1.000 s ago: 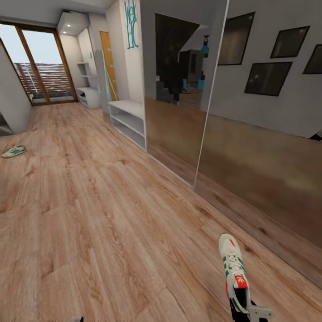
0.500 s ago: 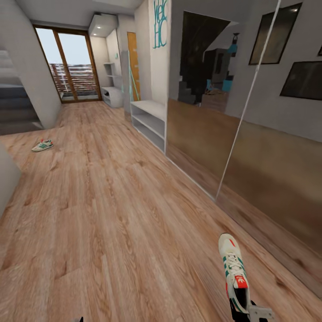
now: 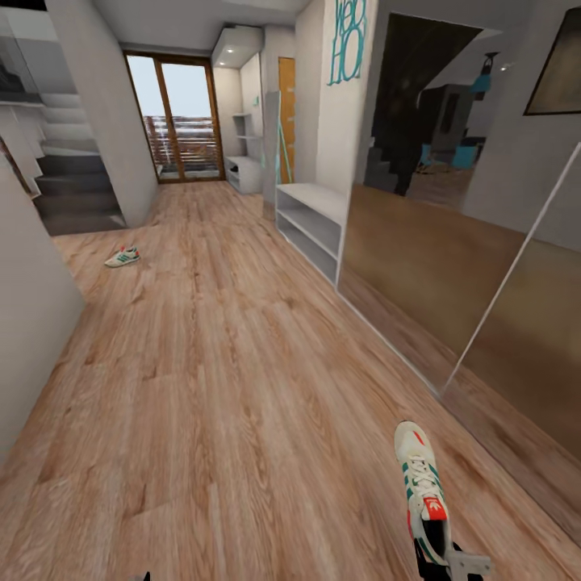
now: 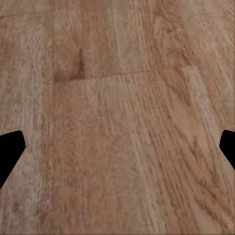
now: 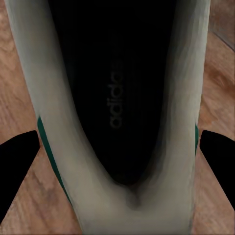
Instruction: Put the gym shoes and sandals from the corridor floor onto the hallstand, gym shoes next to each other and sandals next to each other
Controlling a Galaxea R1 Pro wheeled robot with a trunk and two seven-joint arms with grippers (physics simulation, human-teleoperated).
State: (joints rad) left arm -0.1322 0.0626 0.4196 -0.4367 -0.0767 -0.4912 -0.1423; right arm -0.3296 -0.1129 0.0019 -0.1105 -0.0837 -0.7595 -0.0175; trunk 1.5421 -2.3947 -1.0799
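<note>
The floor [image 3: 226,387] of wood-grain planks runs the length of the corridor toward a glazed door [image 3: 179,121] at the far end. Along the right side stands a long mirrored wall [image 3: 452,234], and past it the pale rack [image 3: 311,218] sits against that wall, its bench top and two open shelves bare as far as can be made out. Grey stairs [image 3: 68,190] rise at the left, with a plain grey wall [image 3: 28,298] nearer the camera on that side. One shoe [image 3: 421,488] is carried low at the right, toe pointing ahead down the corridor, heel at the right gripper [image 3: 444,561]; in the right wrist view that shoe [image 5: 117,112] lies between the two dark fingertips [image 5: 17,161], its dark inside facing the camera, and the fingers are clamped on its heel end. The second shoe [image 3: 123,257] lies far off on the floor at the left, near the foot of the stairs, well apart from the rack. The left gripper [image 4: 117,152] hangs over bare planks with its fingers spread wide and holding nothing.
</note>
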